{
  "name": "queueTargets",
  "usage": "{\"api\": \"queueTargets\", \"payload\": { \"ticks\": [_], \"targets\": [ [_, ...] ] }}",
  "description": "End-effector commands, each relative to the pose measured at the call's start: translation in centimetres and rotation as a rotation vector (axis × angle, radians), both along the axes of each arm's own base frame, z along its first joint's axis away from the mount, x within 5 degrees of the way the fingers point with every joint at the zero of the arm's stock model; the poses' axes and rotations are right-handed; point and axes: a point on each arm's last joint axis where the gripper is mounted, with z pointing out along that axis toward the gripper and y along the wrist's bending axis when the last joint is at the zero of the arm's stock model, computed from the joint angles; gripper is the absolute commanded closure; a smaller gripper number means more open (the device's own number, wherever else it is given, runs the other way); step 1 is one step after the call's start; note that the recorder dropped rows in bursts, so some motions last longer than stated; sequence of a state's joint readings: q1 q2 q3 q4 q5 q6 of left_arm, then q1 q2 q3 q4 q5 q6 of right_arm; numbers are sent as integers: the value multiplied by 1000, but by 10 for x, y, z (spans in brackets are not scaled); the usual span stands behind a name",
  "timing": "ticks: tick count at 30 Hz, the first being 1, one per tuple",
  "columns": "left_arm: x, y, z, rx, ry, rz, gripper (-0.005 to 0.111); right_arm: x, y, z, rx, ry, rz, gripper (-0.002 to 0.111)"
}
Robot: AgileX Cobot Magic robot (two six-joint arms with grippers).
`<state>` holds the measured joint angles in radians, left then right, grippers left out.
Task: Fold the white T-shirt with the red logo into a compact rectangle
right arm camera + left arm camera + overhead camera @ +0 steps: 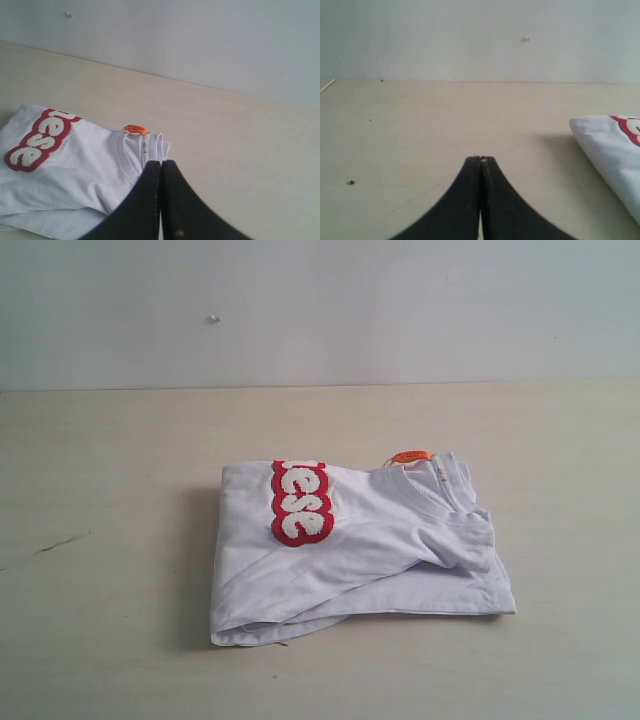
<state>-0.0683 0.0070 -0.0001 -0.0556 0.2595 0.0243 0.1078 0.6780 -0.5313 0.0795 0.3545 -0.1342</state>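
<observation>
White T-shirt (360, 545) folded; left end effector (481, 160), right end effector (160, 163) closed.

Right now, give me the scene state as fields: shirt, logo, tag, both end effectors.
shirt: white T-shirt folded into a rough rectangle on table, edges uneven
logo: red logo on top layer, only part showing, cut off at the far fold
tag: orange neck tag at collar, far edge
left end effector: shut, empty, over bare table beside shirt
right end effector: shut, empty, near collar; not touching it
exterior view: no arms in sight
</observation>
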Motion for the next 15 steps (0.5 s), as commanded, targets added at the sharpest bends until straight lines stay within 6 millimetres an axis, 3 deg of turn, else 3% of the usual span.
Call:
{"api": "queueTargets", "payload": {
  "ticks": [1, 15],
  "targets": [
    [-1, 1, -4, 60, 35, 5, 107, 0, -1, -1, 4, -3, -6, 108],
    [-2, 3, -8, 10, 86, 50, 107, 0, -1, -1, 4, -3, -6, 108]
  ]
}}
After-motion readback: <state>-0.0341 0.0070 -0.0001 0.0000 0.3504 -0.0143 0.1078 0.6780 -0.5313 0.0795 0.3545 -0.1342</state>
